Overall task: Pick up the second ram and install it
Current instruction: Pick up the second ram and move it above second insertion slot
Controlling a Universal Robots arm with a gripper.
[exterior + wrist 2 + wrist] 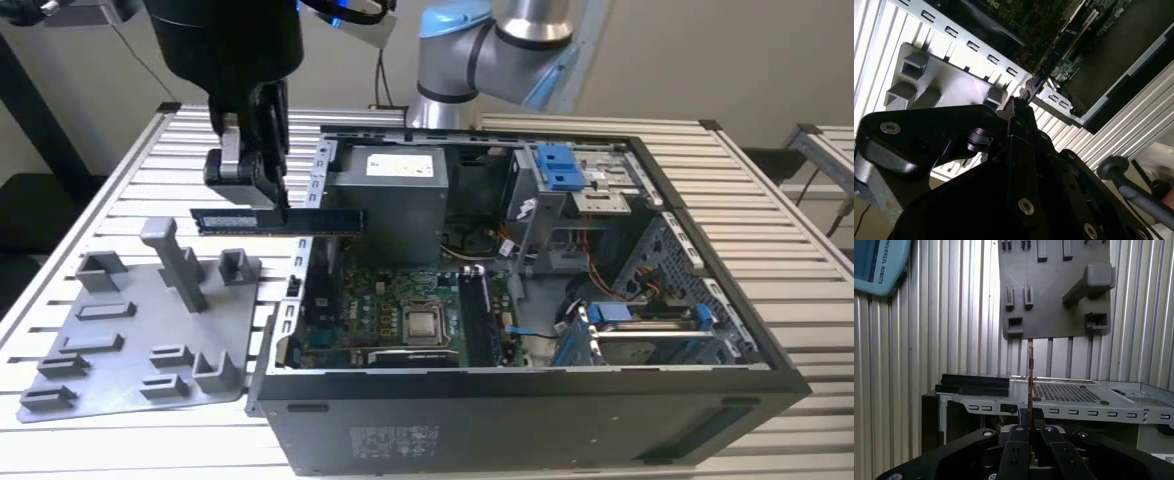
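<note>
The second ram (320,221), a long dark stick with a pale label, hangs level in the air over the left wall of the open computer case (534,378). My gripper (271,207) is shut on its upper edge near the middle. In the first wrist view the ram (1030,371) shows edge-on as a thin vertical line rising from between my fingertips (1023,416). In the second wrist view the ram (1050,64) runs from my gripper (1017,103) toward the case interior. The motherboard (400,322) lies below, toward the exterior view's right.
A grey fixture plate (134,350) with upright posts lies on the slatted table at the exterior view's left, beside the case. A grey power-supply box (387,195) sits inside the case at the back. Blue drive brackets (563,168) and cables fill the case's right half.
</note>
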